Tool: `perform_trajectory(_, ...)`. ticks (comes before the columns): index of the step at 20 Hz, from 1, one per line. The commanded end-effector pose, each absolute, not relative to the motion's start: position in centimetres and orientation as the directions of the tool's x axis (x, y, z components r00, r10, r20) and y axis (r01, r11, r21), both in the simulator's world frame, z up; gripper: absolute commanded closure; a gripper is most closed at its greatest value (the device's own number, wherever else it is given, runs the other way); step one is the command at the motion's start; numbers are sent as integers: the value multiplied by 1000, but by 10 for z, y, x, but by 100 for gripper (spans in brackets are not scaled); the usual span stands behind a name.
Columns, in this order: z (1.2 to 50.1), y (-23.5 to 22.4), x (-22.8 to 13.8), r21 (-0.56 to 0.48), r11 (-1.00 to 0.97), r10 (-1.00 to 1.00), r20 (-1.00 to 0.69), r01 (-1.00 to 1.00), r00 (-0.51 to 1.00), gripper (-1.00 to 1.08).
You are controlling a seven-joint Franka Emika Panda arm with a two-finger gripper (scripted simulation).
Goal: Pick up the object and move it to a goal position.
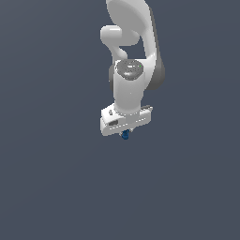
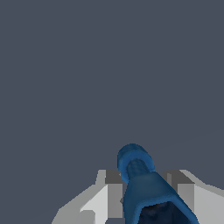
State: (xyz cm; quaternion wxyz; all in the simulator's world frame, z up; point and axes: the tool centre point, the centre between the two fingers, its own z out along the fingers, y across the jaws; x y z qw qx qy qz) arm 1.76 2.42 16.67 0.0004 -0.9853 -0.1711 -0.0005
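The white two-fingered hand (image 1: 125, 131) is grasping the small bright-blue, knobbly, elongated object (image 2: 144, 188), which is sitting directly between its fingers (image 2: 107, 194), its long axis pointing outward past the fingertips.

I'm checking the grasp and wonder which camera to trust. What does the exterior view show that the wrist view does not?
Only the exterior view shows the arm above the gripper. Only the wrist view shows the blue object as elongated and ribbed at one end, sitting between the fingers. Both show the blue object at the gripper, over the plain grey floor.
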Motion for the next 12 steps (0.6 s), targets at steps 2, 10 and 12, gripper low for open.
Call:
perform_trajectory(2,194,18,35,-1,-941,337,1,337,941,108)
perform_trajectory(10,246,7,69,-1,-941,337,1,337,941,108)
perform_trajectory(12,256,4,77,-1,-941,337,1,337,941,108)
